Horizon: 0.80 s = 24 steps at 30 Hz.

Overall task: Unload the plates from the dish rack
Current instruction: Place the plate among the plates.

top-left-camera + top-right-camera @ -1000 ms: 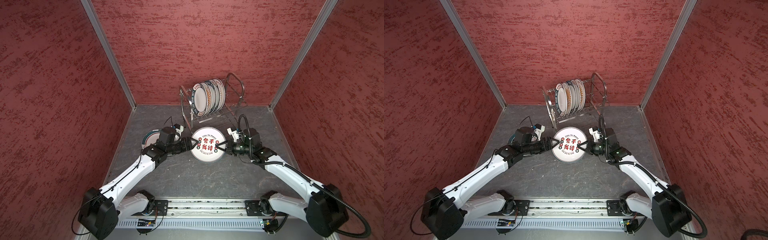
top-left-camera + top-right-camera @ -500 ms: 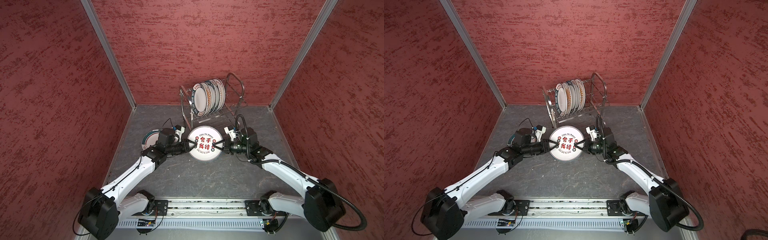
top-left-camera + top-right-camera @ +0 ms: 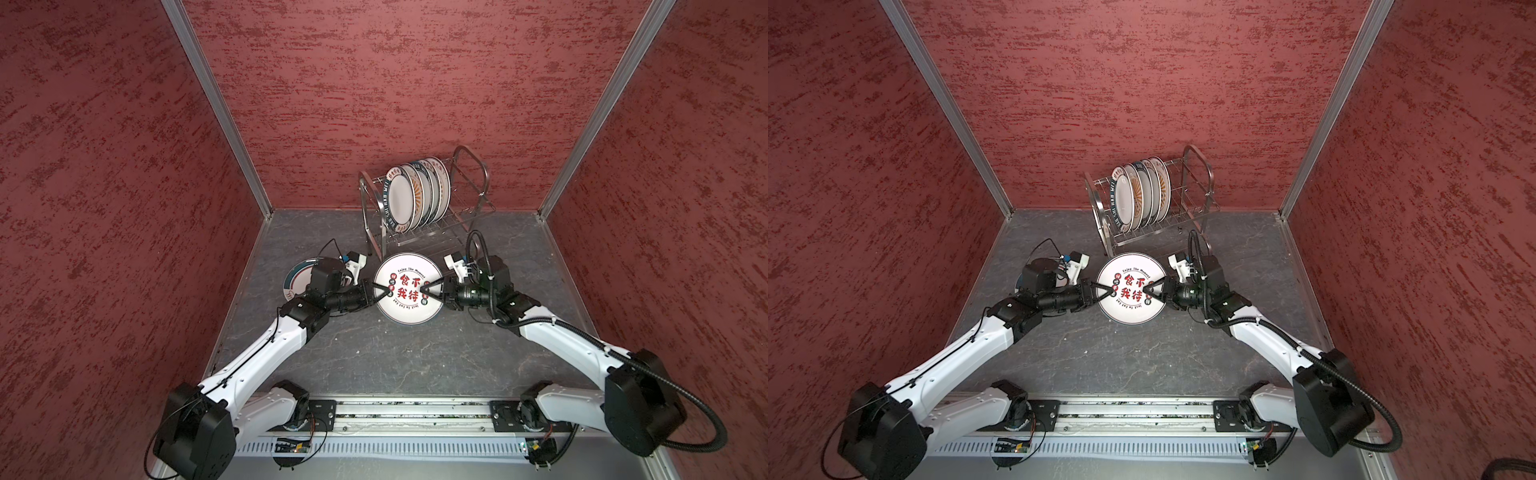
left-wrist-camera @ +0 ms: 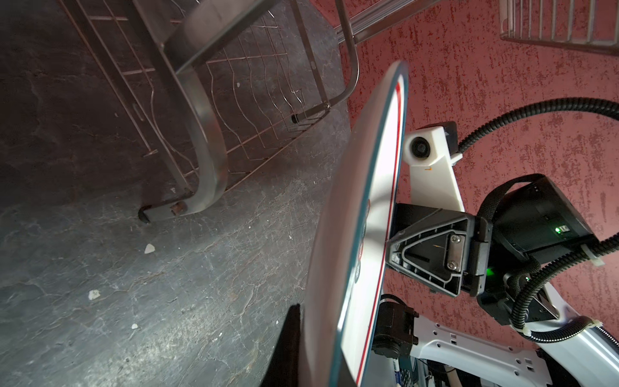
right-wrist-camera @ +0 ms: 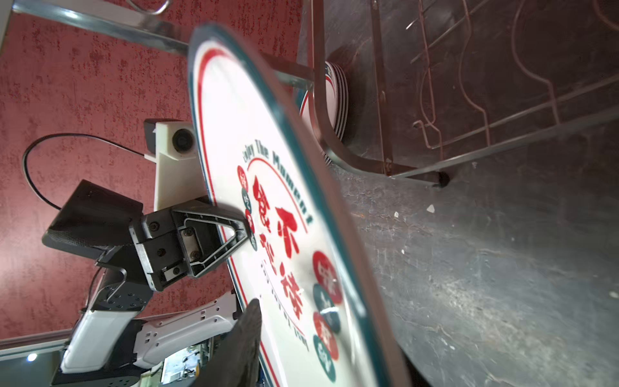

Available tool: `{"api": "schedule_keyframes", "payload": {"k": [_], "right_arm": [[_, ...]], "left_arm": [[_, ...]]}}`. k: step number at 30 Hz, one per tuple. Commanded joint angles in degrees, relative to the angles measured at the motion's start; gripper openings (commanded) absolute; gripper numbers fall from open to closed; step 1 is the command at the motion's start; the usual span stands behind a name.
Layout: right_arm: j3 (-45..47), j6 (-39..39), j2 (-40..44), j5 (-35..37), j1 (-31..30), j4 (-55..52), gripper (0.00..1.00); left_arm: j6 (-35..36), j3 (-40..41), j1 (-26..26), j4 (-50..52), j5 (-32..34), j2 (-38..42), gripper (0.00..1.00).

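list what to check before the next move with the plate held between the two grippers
1. left gripper shut on the held plate: ok
2. right gripper off that plate: cannot tell, its fingers reach across the rim
3. held plate apart from the dish rack: ok, gap shows in the left wrist view
4. stack of plates free to take another: cannot tell, left arm covers most of it
5. racked plates upright in their slots: ok
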<state>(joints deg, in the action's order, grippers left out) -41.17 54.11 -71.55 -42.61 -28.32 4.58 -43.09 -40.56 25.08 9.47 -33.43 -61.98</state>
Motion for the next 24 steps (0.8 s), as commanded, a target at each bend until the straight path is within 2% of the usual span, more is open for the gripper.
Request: {"api": "schedule_keyframes", "payload": {"k": [1, 11, 17, 24], "right_arm": [[-0.69, 0.42, 2.32, -0.29, -0.41, 3.4, 0.56], [-4.3, -4.02, 4.7, 5.54, -0.33, -8.83, 0.69], [-8.38, -9.23, 6.31, 12.12, 0.82, -21.03, 0.73], [-10.7, -12.36, 7.89, 14.88, 4.84, -28.24, 0.75]], "left_arm": [[0.3, 0.67, -1.28, 1.52, 0.51, 0.9, 0.0], [0.7, 0.41, -7.1, 8.98, -2.39, 7.04, 0.0], [0.88, 2.88, -11.85, 12.44, -7.36, 12.1, 0.0], [1.97, 3.05, -15.17, 19.6, -7.96, 16.09, 0.0]]}}
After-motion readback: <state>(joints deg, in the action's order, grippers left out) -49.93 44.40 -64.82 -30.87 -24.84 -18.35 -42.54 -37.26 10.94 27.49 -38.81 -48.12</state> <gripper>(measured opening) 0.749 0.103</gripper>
